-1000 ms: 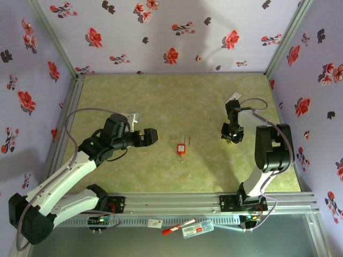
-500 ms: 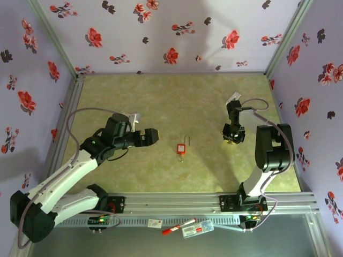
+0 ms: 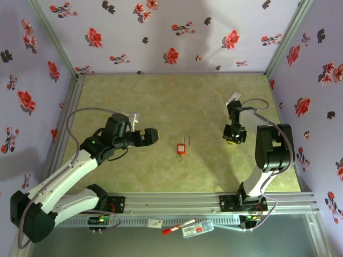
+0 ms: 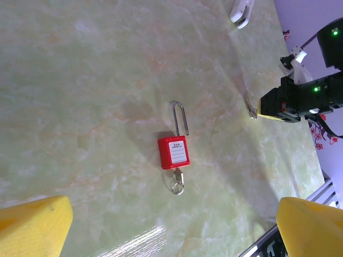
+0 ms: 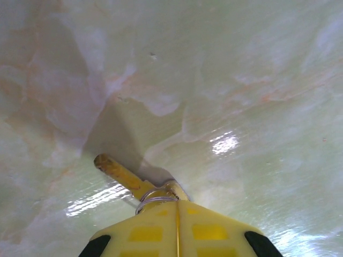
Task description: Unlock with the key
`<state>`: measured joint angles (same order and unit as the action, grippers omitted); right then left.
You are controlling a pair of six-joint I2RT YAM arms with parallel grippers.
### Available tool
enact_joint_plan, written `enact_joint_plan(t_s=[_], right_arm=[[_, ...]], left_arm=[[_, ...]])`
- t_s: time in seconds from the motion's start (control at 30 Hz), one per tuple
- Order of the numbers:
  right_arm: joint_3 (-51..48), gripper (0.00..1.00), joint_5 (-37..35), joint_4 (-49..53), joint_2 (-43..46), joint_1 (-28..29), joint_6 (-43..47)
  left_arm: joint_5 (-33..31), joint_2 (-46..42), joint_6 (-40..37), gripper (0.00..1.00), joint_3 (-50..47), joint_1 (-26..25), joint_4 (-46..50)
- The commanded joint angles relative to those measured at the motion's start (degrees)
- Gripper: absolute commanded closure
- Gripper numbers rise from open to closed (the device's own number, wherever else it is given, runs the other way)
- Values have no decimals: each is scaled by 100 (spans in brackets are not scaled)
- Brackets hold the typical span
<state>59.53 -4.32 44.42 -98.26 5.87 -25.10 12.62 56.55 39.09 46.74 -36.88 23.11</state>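
Note:
A red padlock lies flat in the middle of the green table, its wire shackle pointing away from the arms. A small metal ring piece sits at its lower end. My left gripper hovers to the left of it, open, with yellow fingertips far apart and the padlock ahead between them. My right gripper is shut on the key. The thin blade sticks out to the left just above the table, and its ring rests at the fingertips. The right gripper is well right of the padlock.
A small white clip-like piece lies at the far right of the table. Floral walls close in three sides. Metal rails run along the near edge, and small cards and a red pen lie on the ledge below.
The right gripper with the key has edged slightly to the right. The left arm and the padlock have stayed where they were.

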Motion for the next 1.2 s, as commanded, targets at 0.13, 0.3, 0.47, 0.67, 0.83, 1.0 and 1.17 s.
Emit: enact_joint_plan(t_s=[0.13,0.3,0.47,0.67,0.83,1.0,1.17], right_arm=[[225,90,-921,372,255,-16,459],[236,87,-731,254,633,3,345],[-73,60,264,530,1422,-189,-1415],[-870,47,910,278,1985,-327,-3571],[-917,46,996,92,1875,-442,-4262],[-988,45,1065,-360,1614,-517,-4688],[-986,46,1124,-656,1295,-550,-4915]], left_arm=[[-32,-8,-27,2,-47,54,-58],[6,-1,-104,2,1,58,3],[75,48,-135,2,27,91,-61],[286,169,-198,1,61,146,-172],[433,285,-267,2,90,197,-218],[469,321,-332,2,72,199,-234],[496,319,-379,2,38,195,-236]])
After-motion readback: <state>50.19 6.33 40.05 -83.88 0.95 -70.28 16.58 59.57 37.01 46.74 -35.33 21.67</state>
